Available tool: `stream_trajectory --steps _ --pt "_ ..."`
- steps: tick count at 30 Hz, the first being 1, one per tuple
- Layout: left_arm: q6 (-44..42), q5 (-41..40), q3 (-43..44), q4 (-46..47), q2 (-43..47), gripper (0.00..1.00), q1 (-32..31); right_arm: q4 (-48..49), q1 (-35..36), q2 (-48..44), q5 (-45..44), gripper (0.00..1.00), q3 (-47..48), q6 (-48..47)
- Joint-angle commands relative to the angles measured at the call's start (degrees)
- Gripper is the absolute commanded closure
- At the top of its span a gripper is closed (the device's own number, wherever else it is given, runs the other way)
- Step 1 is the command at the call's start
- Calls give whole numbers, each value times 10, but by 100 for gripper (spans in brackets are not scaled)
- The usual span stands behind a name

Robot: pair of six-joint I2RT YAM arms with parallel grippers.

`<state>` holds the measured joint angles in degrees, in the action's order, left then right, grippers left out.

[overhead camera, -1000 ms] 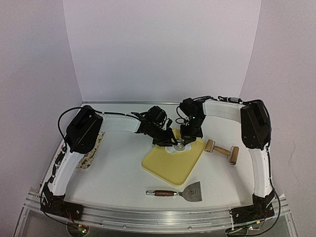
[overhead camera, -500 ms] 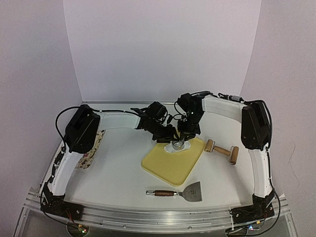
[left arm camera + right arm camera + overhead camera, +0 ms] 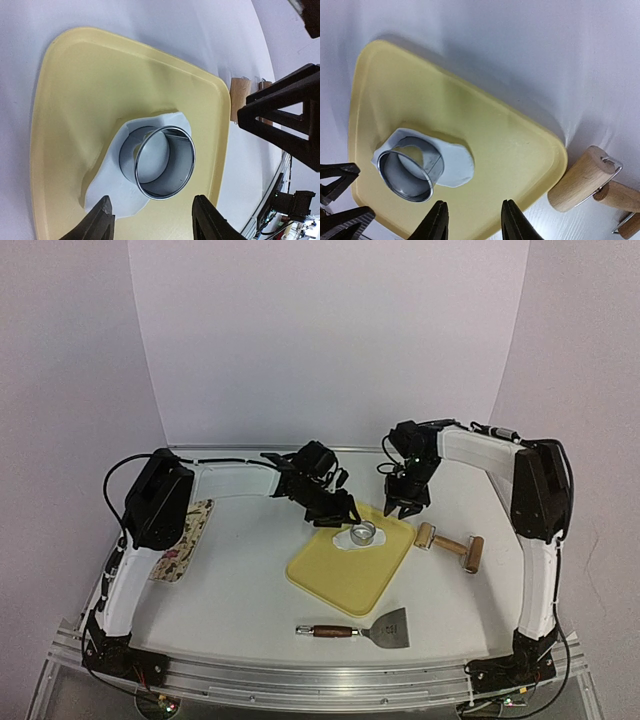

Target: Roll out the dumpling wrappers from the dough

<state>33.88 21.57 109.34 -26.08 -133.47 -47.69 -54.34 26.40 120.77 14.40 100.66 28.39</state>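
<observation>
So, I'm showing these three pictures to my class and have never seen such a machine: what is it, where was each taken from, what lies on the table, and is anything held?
It is two robot arms bolted to a table. One picture looks down from above; the other two come from a camera on each wrist. On a yellow board lies flattened white dough with a metal ring standing on it. Nearby lie a rolling pin and a scraper. The left gripper and right gripper are open, holding nothing.
</observation>
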Motion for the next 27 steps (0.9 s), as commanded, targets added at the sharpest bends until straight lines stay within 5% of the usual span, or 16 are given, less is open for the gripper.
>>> stream_trajectory --steps 1,8,18,27 --pt "-28 -23 59 -42 -15 49 -3 22 -9 -3 36 63 -14 -27" --pt "-30 -38 57 -57 -18 50 -4 41 -9 32 60 64 -11 -22" --pt "15 -54 -68 -16 33 48 0 51 -5 24 84 62 -9 -42" --pt "18 -48 -62 -13 23 52 3 50 12 60 82 67 32 -48"
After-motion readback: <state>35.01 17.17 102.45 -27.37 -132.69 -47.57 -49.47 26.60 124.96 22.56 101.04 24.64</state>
